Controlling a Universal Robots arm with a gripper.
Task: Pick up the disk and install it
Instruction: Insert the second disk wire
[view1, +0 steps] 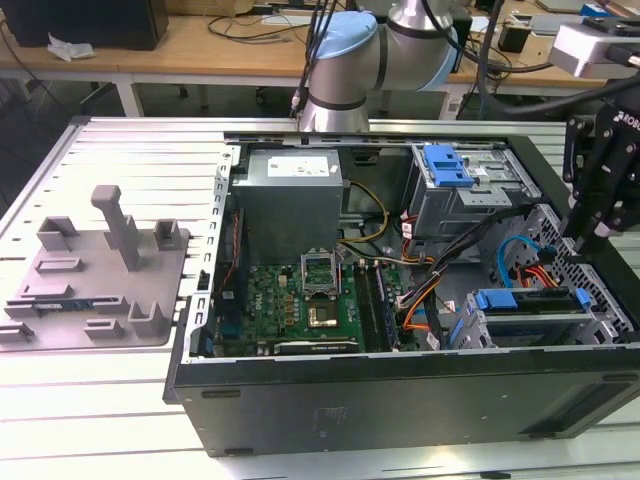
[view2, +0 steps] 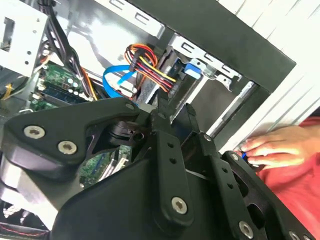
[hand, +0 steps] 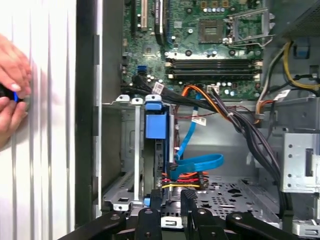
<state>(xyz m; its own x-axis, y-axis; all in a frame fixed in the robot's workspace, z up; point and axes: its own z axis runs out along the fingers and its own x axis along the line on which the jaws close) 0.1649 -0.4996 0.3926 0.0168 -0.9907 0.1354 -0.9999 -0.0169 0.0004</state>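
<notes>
The disk (view1: 528, 303), silver with a blue plastic bracket, sits on edge in the drive cage at the case's front right corner. In the first wrist view the disk's (hand: 155, 127) blue bracket end faces the camera, and orange and blue cables run to its side. My gripper (view1: 592, 232) hangs over the case's right wall in the exterior view, up and to the right of the disk and apart from it. In both wrist views the gripper (hand: 170, 206) (view2: 176, 107) is open by a narrow gap with nothing between its fingers.
The open computer case (view1: 400, 385) lies on a slatted table, with motherboard (view1: 300, 300), grey power supply (view1: 288, 200) and an upper bay with a blue latch (view1: 447, 166). A grey fixture (view1: 100, 275) lies at the exterior view's left. A person's hands hold a small black object outside the case wall.
</notes>
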